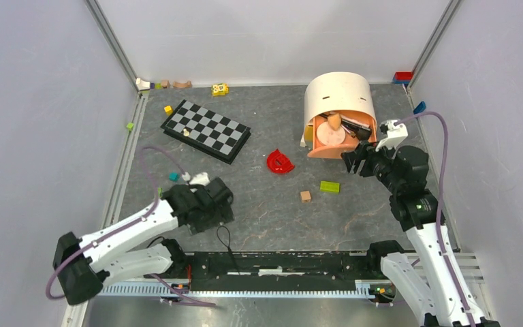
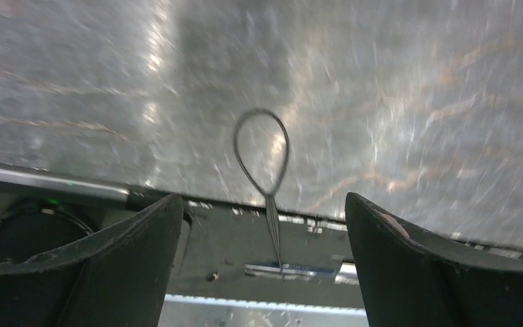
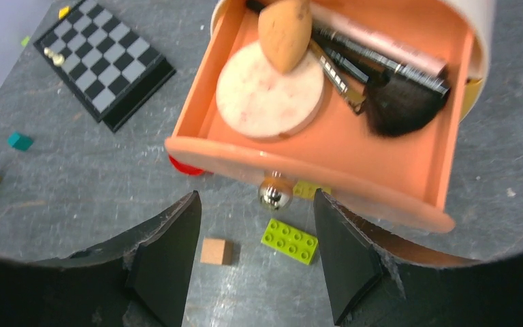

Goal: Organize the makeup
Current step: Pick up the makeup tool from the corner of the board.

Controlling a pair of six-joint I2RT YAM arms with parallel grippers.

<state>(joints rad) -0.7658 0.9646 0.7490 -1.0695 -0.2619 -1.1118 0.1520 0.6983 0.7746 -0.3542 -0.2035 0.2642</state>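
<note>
Grey tabletop (image 1: 259, 204) | upper right: one orange drawer (image 1: 327, 151) with one round compact (image 3: 262, 102), one sponge (image 3: 284, 30), one brush head (image 3: 398, 102) | left claw (image 2: 262, 201) spread, empty | right claw (image 3: 255, 197) spread, empty

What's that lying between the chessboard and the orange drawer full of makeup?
A red curved plastic piece lies between the chessboard and the orange drawer; the top view shows it.
</note>
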